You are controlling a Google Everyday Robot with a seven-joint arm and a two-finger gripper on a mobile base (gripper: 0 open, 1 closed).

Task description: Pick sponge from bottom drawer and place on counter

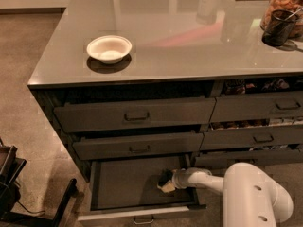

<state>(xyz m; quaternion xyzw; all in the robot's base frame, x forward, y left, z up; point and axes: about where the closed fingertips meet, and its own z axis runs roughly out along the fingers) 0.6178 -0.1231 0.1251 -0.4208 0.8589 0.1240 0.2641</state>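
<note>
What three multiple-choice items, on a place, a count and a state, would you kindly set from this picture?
1. Where is the gripper? A in the bottom drawer, by the sponge; B in the top drawer; C on the floor.
2. How many white bowls stand on the counter? A three; B one; C two.
3. The bottom drawer is: A shut; B lifted off; C pulled open.
A, it sits at the sponge inside; B, a single one shows; C, its dark interior lies exposed.
</note>
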